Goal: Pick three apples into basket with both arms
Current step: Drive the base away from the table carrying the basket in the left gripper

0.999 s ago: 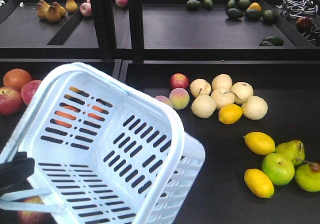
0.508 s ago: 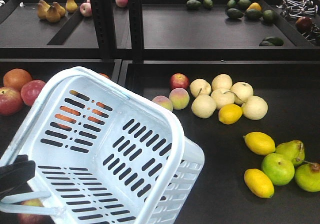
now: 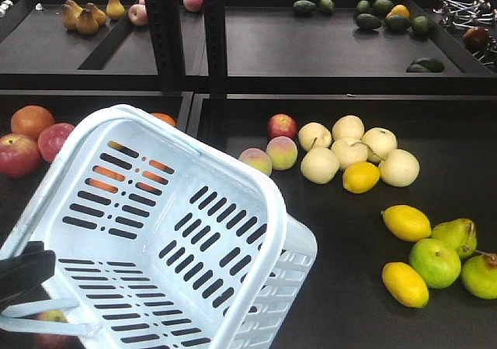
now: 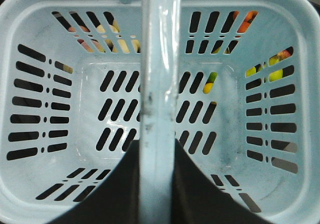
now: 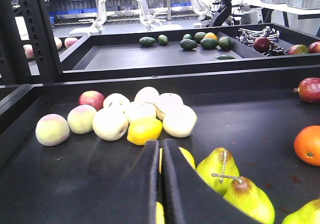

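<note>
The left gripper [image 4: 157,156] pinches a thin swing handle [image 4: 159,59] of the basket [image 3: 291,260], with a dark finger on each side of the bar. In its wrist view the handle crosses the basket's short way, and the long axis runs left to right across the picture.

The basket is pale blue-white plastic with dark slots in its walls and floor. From the front it sits tilted at the lower left over the dark surface [image 3: 365,310]. Its mouth is turned up toward the camera, one corner points at the back shelf, and the near corner is lowest.

Two red apples [image 3: 17,155] lie at its left edge. Another apple [image 3: 49,318] peeks out behind the handle.

Only the right wrist view shows the right gripper [image 5: 160,184]. Its fingers are pressed almost together on nothing, low over the surface. Green pears [image 5: 222,171] lie just beside it and a lemon [image 5: 144,129] is beyond.
</note>
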Available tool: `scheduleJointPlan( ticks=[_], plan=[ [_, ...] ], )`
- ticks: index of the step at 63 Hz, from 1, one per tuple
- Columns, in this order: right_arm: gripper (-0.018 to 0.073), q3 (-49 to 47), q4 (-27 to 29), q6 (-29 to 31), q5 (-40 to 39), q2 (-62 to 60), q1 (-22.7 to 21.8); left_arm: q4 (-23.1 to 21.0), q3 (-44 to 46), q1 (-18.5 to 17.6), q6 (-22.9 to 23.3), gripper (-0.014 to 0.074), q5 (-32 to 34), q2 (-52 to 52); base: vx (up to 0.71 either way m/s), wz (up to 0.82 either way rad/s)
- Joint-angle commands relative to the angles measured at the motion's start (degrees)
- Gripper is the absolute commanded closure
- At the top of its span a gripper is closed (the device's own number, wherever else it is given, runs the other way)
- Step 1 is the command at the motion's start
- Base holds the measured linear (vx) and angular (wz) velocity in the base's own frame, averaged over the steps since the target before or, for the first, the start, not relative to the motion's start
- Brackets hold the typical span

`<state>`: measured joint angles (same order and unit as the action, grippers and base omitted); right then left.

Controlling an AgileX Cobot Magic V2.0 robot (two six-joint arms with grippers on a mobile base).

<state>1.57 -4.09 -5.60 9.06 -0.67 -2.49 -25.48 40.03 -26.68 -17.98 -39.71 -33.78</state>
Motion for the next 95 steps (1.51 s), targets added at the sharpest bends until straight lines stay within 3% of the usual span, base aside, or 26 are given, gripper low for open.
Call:
scheduleJointPlan(
  ticks=[1,36,95],
  plan=[
    [0.0564,0.83,-0.61,0.01,-4.51,-0.77,-0.34,-2.15,1.72,-0.12,0.28,0.0603,5.69,0.09,-0.03,0.07],
    [0.0564,0.83,-0.61,0.01,-4.51,-0.77,-0.34,-2.15,1.72,-0.12,0.28,0.0603,5.69,0.09,-0.09,0.23],
    [0.0564,0.83,-0.61,0.01,-4.43,-0.77,-0.34,-2.15,1.72,-0.12,0.28,0.0603,5.69,0.09,-0.13,0.51]
  ],
)
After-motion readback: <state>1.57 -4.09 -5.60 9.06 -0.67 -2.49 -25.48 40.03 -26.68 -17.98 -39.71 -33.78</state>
